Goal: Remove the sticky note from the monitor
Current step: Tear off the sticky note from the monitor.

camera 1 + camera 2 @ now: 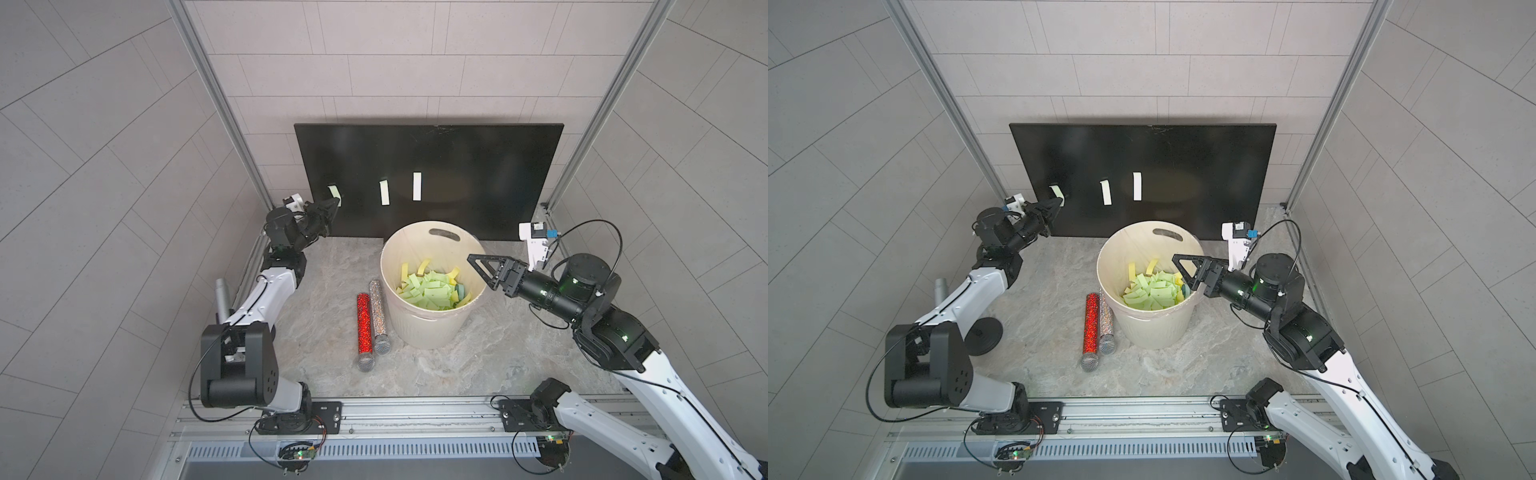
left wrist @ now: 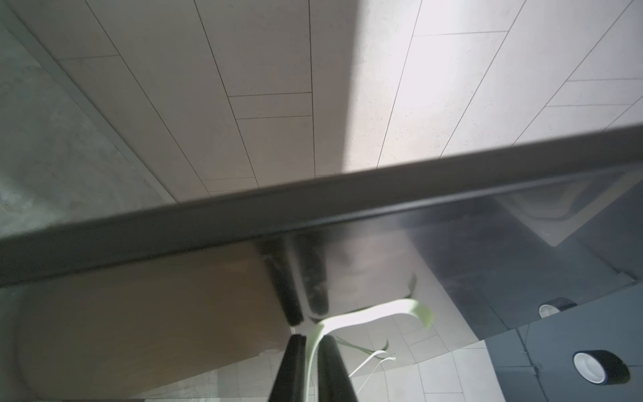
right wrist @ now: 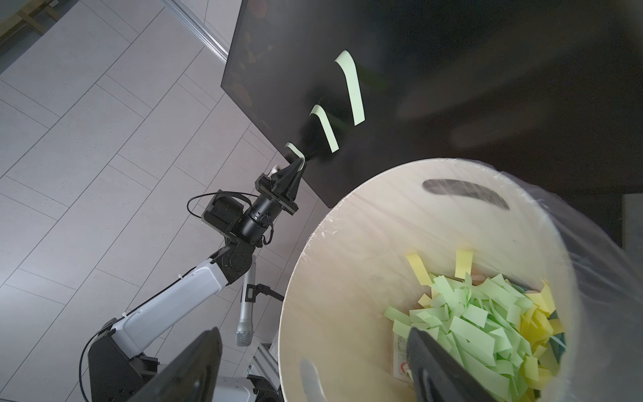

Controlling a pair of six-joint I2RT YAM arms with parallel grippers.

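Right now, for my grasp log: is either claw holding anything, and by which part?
The left claw is shut on the leftmost sticky note, pinching its loose lower end. The right claw is open, holding nothing.

The monitor [image 1: 457,166] is a big, flat, black screen. It stands on its long edge at the 12 o'clock side of the table, against the wall. Its shiny face is dark.

Three thin, pale green paper strips sit in a row on the screen, toward its 7 o'clock corner. The right sticky note [image 1: 417,186] and the middle sticky note [image 1: 385,192] hang straight, with their tops curling off the glass. The left sticky note [image 1: 333,193], at 9 o'clock from them, is bent. Its low end is off the glass, pinched tight in the left gripper [image 1: 336,202]. Its middle touches the screen.
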